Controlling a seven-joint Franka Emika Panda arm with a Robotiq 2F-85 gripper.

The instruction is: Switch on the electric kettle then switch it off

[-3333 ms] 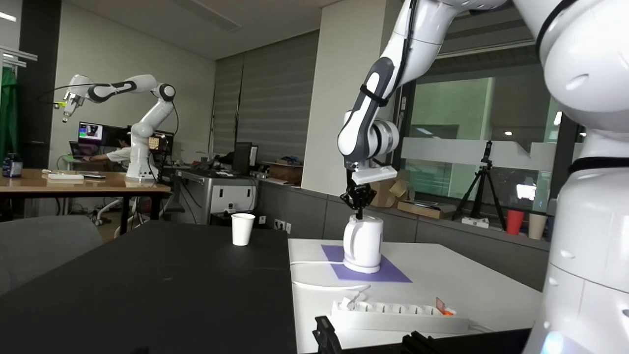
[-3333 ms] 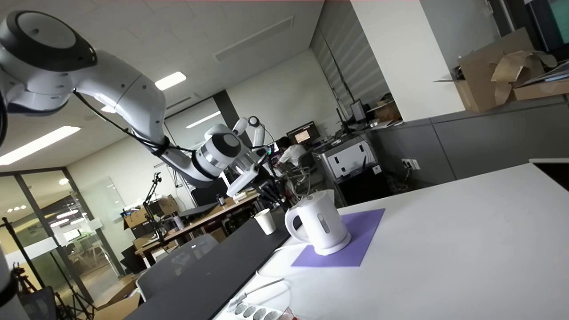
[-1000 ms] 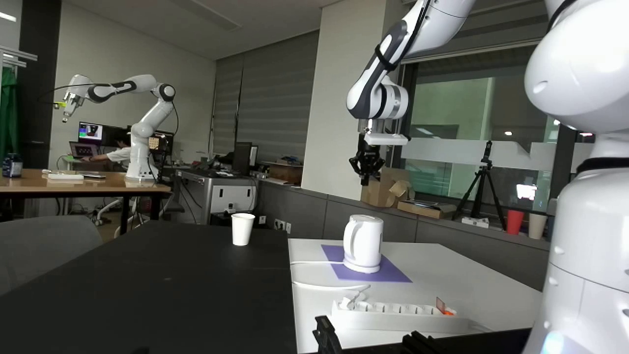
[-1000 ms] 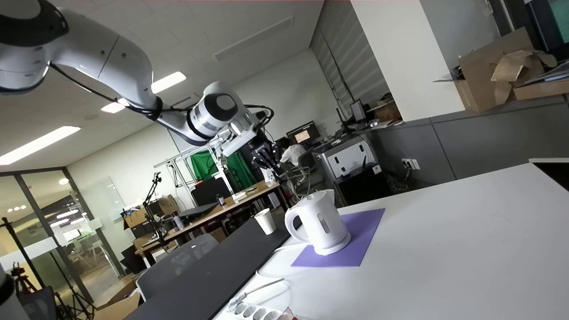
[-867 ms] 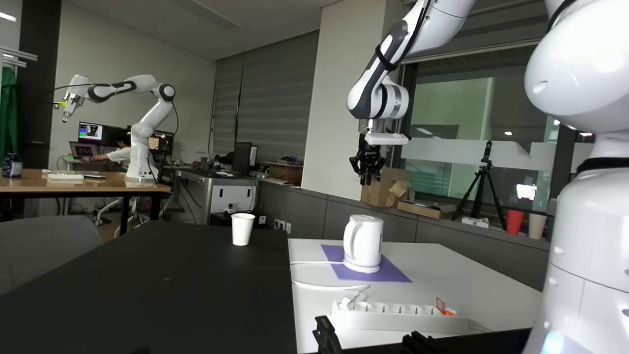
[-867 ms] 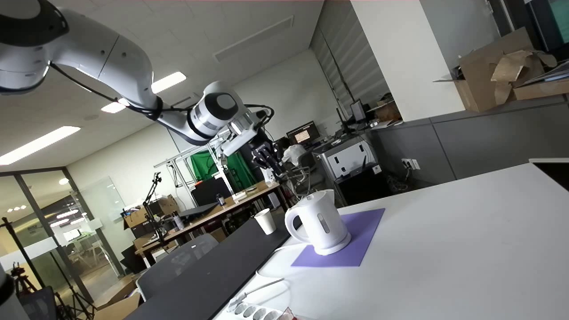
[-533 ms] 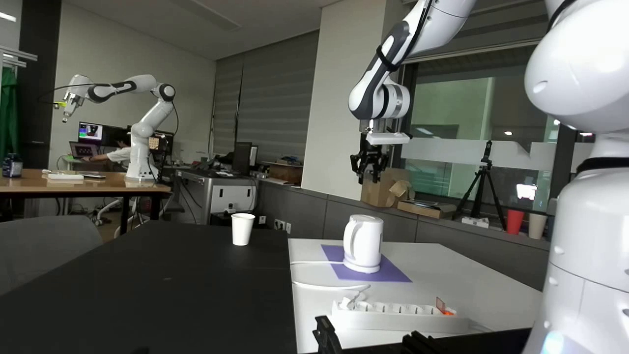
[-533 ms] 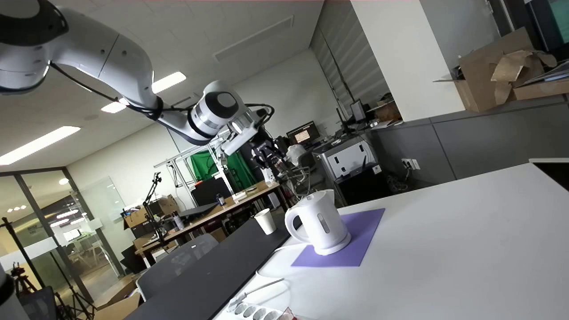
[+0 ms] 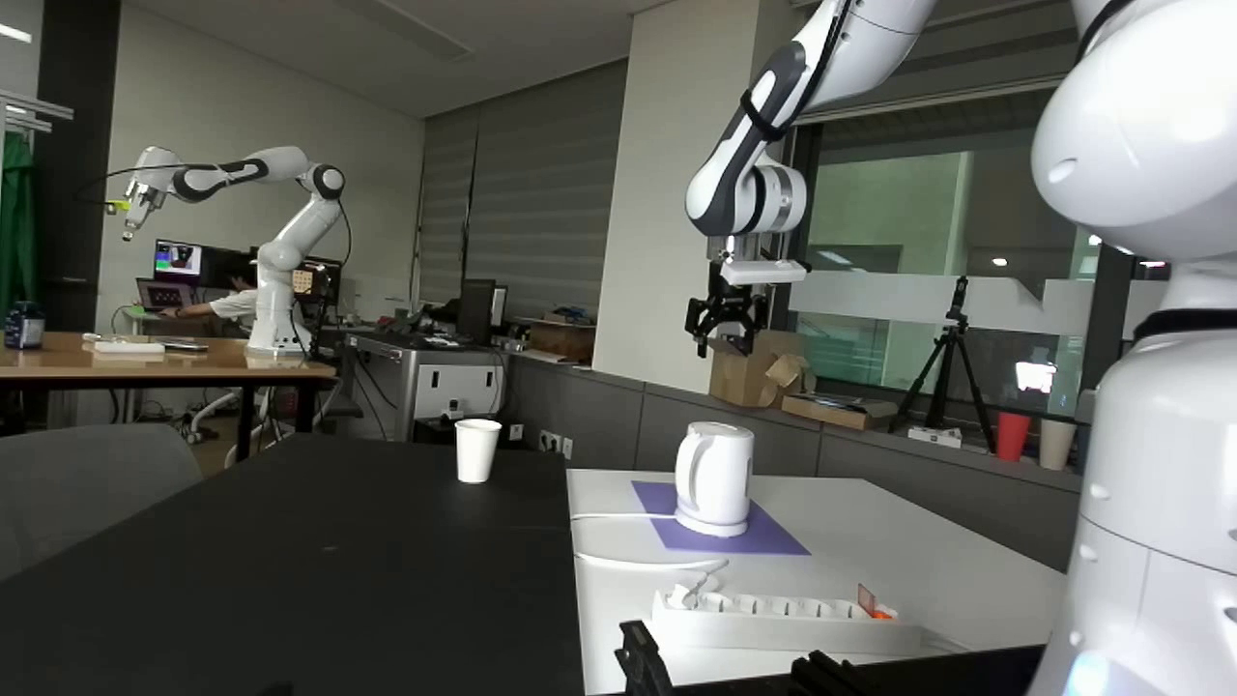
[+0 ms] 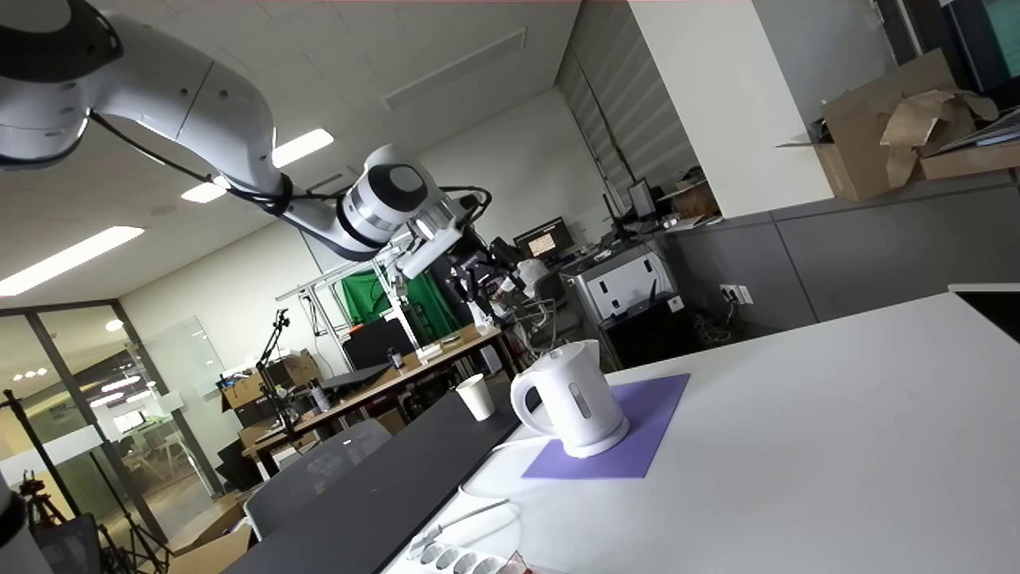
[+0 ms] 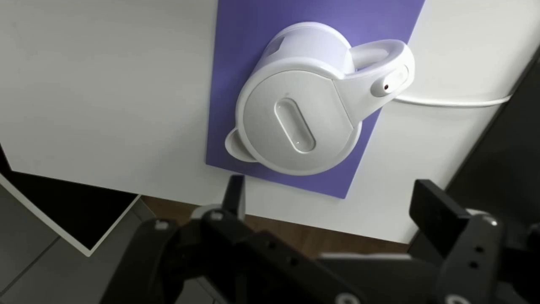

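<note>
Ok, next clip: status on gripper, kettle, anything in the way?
Gripper open, empty, in mid-air. Kettle upright on purple mat, on/off unreadable. Nothing seen between them; cup apart, on black table.

PLACE: robotics lab, office-like room | ARMS: white robot arm (image 10: 207, 119) in the foreground, second robot arm (image 9: 302, 232) standing on a wooden tabletop (image 9: 53, 365) | SCREENS: lit monitor (image 9: 179, 258), person (image 9: 235, 304) in a pale shirt (partly hidden) near it | GEAR: tripod (image 9: 955, 329), power strip (image 9: 788, 633), cardboard box (image 10: 865, 119) | ROOM: ceiling light (image 10: 72, 259), glass partition (image 10: 119, 391)
</note>
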